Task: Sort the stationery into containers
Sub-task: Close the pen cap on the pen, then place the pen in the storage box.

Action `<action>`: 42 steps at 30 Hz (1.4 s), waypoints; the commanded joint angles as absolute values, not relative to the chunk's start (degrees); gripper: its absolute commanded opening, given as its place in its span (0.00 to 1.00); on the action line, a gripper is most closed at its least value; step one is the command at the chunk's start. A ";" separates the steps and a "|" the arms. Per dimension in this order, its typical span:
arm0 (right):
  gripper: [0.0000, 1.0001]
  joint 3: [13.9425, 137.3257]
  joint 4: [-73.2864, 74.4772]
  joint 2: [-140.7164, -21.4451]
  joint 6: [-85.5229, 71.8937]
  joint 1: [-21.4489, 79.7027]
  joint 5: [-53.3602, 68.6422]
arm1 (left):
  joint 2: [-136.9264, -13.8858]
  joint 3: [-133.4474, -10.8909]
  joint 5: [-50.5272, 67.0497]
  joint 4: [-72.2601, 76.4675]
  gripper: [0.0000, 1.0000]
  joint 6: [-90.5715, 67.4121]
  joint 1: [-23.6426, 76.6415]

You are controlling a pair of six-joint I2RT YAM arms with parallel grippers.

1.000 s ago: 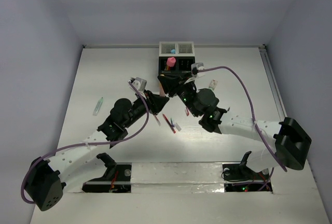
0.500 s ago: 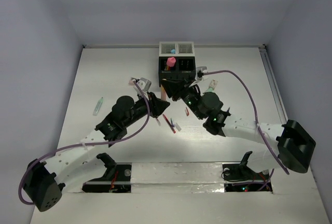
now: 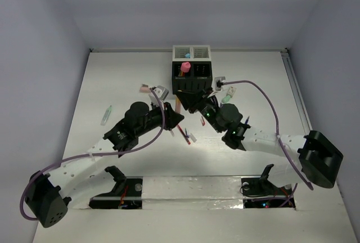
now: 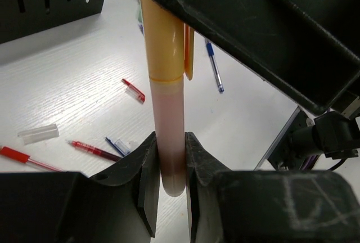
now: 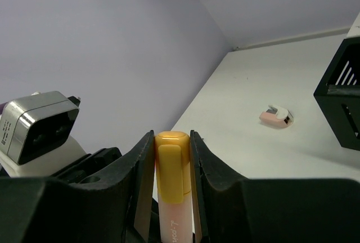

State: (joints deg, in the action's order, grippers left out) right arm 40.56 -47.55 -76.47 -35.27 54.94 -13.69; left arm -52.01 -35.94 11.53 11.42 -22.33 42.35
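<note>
Nearest the arm bases, a loose scatter of thin red and blue pens (image 3: 183, 133) lies on the white table (image 3: 112, 74), just short of the two wrists. Above it the orange-capped marker with a pale pink plastic barrel (image 4: 167, 113) is held off the table, bridged between both arms. The left gripper (image 4: 169, 161) has its fingers (image 4: 147, 187) pressed onto the rounded tail of the barrel. The right gripper (image 5: 171, 142) pinches the orange cap (image 5: 171, 167) from either side. Judgement: the orange-capped marker is light and rigid, but the round glossy barrel is slippery and could pivot between flat jaws. The cap looks like a separate push-on part, so a pull on it alone could part it from the barrel. The better hold is mid-barrel, below the cap rim. Whichever arm lets go should open cleanly, with no tug along the axis. Just beyond the right gripper stands the black slotted organizer box (image 3: 193, 77), with a pink marker (image 3: 185, 67) upright in it. Joined behind it is the white slotted organizer box (image 3: 191, 52). The compartments look narrow, so entry should be near vertical and clear of the pink marker. Open table lies left and right of the boxes. The back wall (image 3: 191, 18) rises close behind the white box, so there is little room there.
</note>
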 commanded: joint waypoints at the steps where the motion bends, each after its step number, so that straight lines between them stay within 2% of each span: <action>1: 0.00 33.84 -29.62 -82.17 -39.01 61.08 2.28 | -50.62 -48.68 3.43 39.02 0.00 -21.09 40.08; 9: 0.00 30.59 -23.82 -78.32 -37.53 61.61 -2.55 | -51.15 -53.17 7.38 37.36 0.00 -21.62 38.24; 15: 0.00 30.14 -23.47 -81.11 -38.15 63.80 3.34 | -52.56 -55.02 8.44 36.56 0.00 -22.24 37.18; 18: 0.00 32.52 -17.24 -82.70 -36.04 67.06 -3.24 | -53.52 -56.51 8.35 35.34 0.00 -21.97 37.18; 25: 0.00 28.65 -14.60 -74.28 -37.88 67.06 -6.06 | -52.83 -56.60 6.86 32.70 0.00 -21.62 36.65; 30: 0.00 30.57 -13.63 -72.69 -38.32 67.06 -6.23 | -52.65 -55.55 8.08 32.52 0.00 -23.02 36.65; 35: 0.00 36.29 -17.39 -70.23 -38.85 59.79 -6.85 | -52.12 -51.61 11.23 32.26 0.00 -25.13 36.65; 38: 0.00 42.52 -18.19 -70.66 -37.97 56.26 -8.34 | -50.46 -48.27 12.30 31.21 0.16 -28.12 36.65; 39: 0.00 43.93 -19.32 -71.01 -37.88 53.73 -8.18 | -49.75 -47.38 12.13 30.33 0.29 -28.73 36.65; 41: 0.00 47.96 -21.00 -72.59 -36.92 51.60 -9.75 | -47.29 -45.10 11.87 29.45 0.40 -29.36 36.65; 42: 0.00 49.55 -21.53 -73.38 -36.83 50.29 -9.41 | -46.42 -44.57 11.69 27.53 0.49 -29.27 36.65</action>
State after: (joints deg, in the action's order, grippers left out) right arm 45.91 -29.23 -70.37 -38.00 52.42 -14.44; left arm -52.29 -44.47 16.49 12.78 -26.63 37.76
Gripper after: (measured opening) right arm 0.319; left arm 0.449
